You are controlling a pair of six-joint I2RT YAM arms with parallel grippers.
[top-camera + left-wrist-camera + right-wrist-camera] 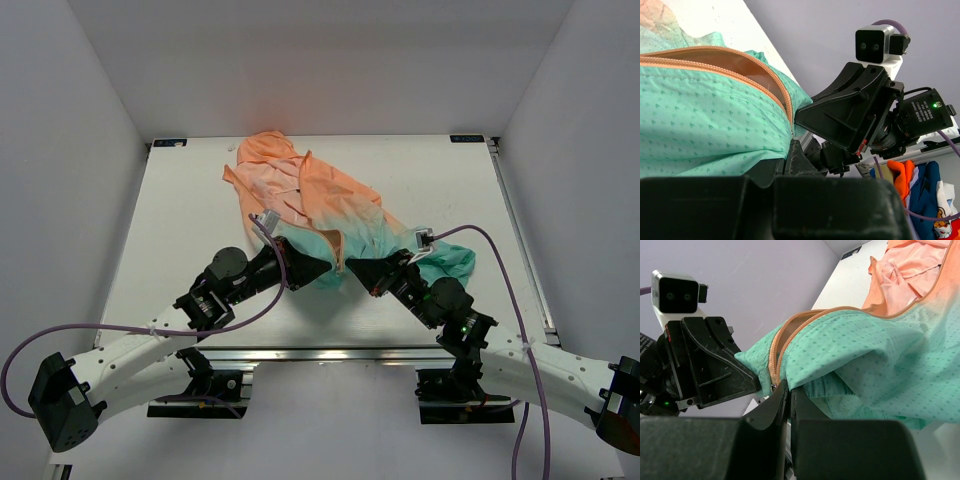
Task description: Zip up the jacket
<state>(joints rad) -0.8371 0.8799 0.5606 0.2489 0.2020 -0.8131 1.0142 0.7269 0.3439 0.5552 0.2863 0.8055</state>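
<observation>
One jacket [320, 205] on the counter [180, 220], sprawled mid-surface, peach hood [268, 150] toward the far edge and teal hem [312, 240] toward my arms. On the zipper [767, 75] I'm seeing the orange teeth parted, with lining showing between the two rows, so it's not done up. My left claw [318, 268] is pinched tight on the teal fabric right at the zipper's lower end. My right claw [358, 270] is clamped narrow on the fabric at that same end, coming from the other side. They sit nearly nose to nose, just beside each other, over the near half of the counter.
</observation>
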